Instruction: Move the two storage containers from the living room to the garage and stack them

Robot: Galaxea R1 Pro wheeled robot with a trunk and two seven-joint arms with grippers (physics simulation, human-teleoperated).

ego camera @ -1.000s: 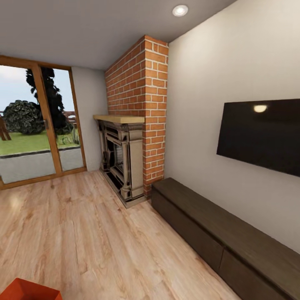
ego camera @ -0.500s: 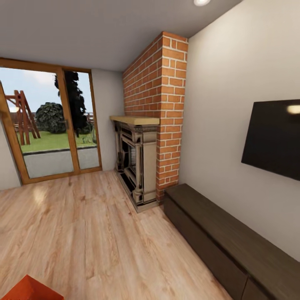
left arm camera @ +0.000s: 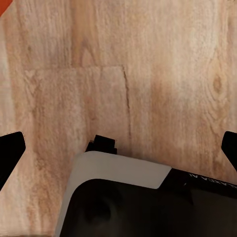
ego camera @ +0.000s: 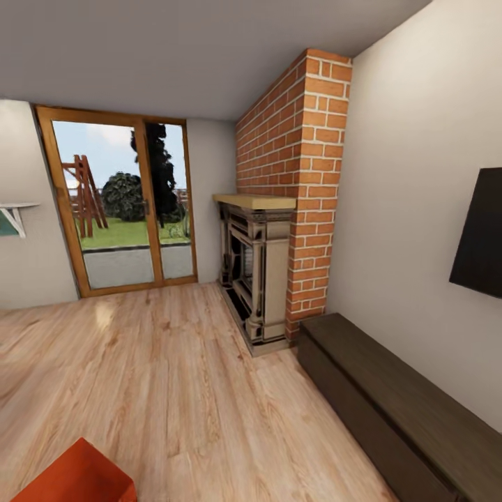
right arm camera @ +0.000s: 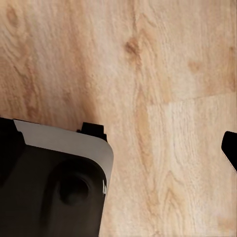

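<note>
One orange-red storage container [ego camera: 73, 477] pokes into the head view at the bottom left, standing on the living room's light wood-plank floor [ego camera: 160, 376]; just one corner of it shows. A sliver of orange [left arm camera: 4, 5] also sits at a corner of the left wrist view. My left gripper [left arm camera: 118, 148] hangs open over the planks, its dark fingertips [left arm camera: 10, 150] spread to the picture's edges with nothing between them. My right gripper [right arm camera: 118, 145] is open too, over bare planks, with one fingertip [right arm camera: 230, 147] at the edge. The second container is out of view.
A brick fireplace [ego camera: 261, 279] stands ahead against the right wall, with a long low dark cabinet [ego camera: 390, 397] beside it and a black TV [ego camera: 484, 233] above. Wood-framed glass doors [ego camera: 125, 202] close the far wall. My white-and-black base [left arm camera: 128, 202] shows under both wrists.
The camera has turned left: fireplace, cabinet and TV slid right in the picture, the full glass doors came into view, and more of the orange container's corner shows.
</note>
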